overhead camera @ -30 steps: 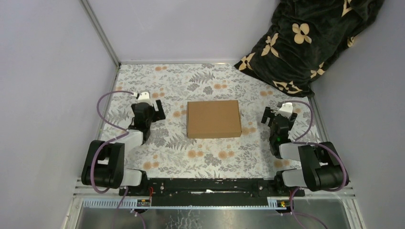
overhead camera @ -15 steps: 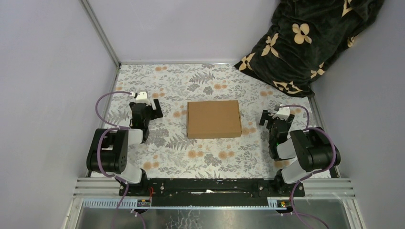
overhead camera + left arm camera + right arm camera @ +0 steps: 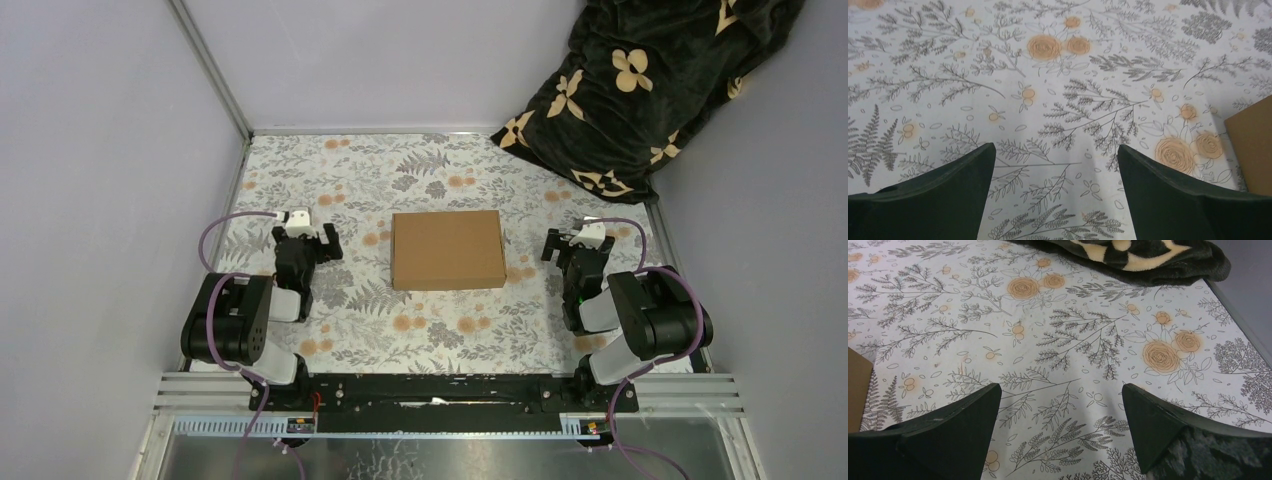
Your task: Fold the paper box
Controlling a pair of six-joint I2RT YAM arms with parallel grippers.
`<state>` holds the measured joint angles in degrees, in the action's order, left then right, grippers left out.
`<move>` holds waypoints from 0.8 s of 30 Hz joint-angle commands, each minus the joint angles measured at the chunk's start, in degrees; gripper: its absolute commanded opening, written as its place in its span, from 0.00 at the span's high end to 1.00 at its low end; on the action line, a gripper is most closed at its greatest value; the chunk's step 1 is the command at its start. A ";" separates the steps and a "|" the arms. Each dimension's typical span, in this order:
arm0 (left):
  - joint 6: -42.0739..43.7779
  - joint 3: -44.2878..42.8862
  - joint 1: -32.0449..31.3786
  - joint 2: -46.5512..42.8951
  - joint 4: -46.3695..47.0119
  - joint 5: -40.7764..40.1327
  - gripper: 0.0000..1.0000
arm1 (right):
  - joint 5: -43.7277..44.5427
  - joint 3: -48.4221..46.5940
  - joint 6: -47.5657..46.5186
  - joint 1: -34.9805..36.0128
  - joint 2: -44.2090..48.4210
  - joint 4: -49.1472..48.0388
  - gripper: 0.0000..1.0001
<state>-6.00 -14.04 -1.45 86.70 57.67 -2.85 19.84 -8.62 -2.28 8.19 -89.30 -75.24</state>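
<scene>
The paper box (image 3: 447, 249) is a plain brown cardboard rectangle lying flat and closed in the middle of the floral cloth. Its corner shows at the right edge of the left wrist view (image 3: 1254, 145) and at the left edge of the right wrist view (image 3: 857, 390). My left gripper (image 3: 308, 230) hangs to the left of the box, apart from it, open and empty (image 3: 1055, 152). My right gripper (image 3: 576, 240) hangs to the right of the box, also open with only cloth between its fingers (image 3: 1062, 390).
A dark blanket with cream flower shapes (image 3: 650, 80) (image 3: 1128, 260) is piled in the far right corner, its edge near the right gripper. Grey walls close in the floral cloth (image 3: 400, 170) on three sides. A metal rail (image 3: 450, 390) runs along the near edge.
Both arms have stayed nearly in place, elbows shifting slightly in. The grippers shifted slightly nearer and stay open. The box has not moved.
</scene>
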 commanded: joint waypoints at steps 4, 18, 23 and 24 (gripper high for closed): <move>1.78 -0.80 -0.48 -0.29 7.82 -1.46 0.01 | -0.35 -1.90 -0.72 -0.27 0.15 -2.24 0.00; 1.79 -0.81 -0.57 -0.19 7.98 -1.49 0.01 | -0.45 -1.81 -0.74 -0.29 0.09 -2.53 0.00; 1.82 -0.80 -0.57 -0.20 7.94 -1.39 0.01 | -0.47 -1.90 -0.87 -0.30 0.09 -2.37 0.00; 1.85 -0.80 -0.57 -0.18 7.98 -1.42 0.01 | -0.44 -1.88 -0.86 -0.32 0.09 -2.39 0.00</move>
<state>-5.61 -14.13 -1.58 86.67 60.86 -2.92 19.81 -9.28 -2.33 8.16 -89.30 -75.24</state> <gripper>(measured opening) 0.986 0.993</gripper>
